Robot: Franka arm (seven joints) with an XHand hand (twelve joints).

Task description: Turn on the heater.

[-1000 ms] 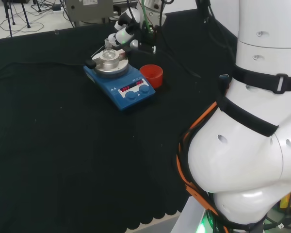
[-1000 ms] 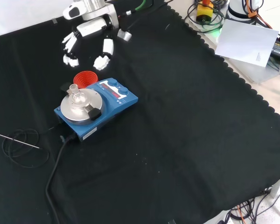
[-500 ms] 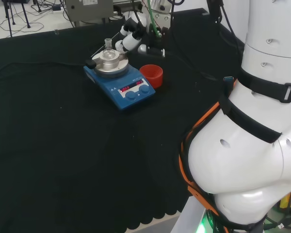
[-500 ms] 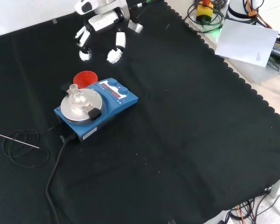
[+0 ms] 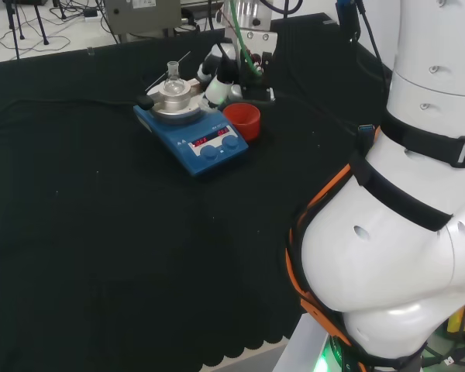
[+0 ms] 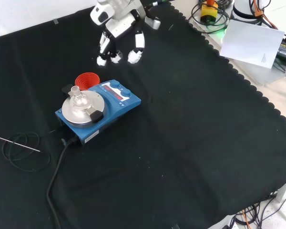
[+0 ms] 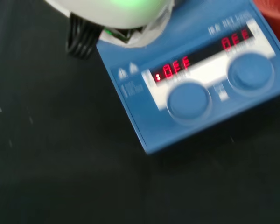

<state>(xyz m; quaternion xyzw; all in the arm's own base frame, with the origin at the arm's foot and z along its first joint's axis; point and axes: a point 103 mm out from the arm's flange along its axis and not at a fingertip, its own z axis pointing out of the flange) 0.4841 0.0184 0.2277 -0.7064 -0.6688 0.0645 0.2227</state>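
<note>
Hand above the cloth, just behind the blue heater

The hand (image 6: 119, 36) hangs with fingers spread and relaxed, touching nothing — the heater (image 6: 98, 110) sits apart from it, a small glass flask (image 6: 76, 93) on its round plate and a red ribbed cup beside its back edge. Red lit characters (image 7: 173, 70) glow above its two knobs — unreadable.

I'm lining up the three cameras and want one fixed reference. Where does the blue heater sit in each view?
Head view: the blue heater sits upper left of centre, its knobs toward the camera.
Front view: it sits left of centre, below the hand.
Wrist view: its front panel with two knobs is close and large.
Shared landmark: the red ribbed cup right beside the heater in the head and front views.
</note>
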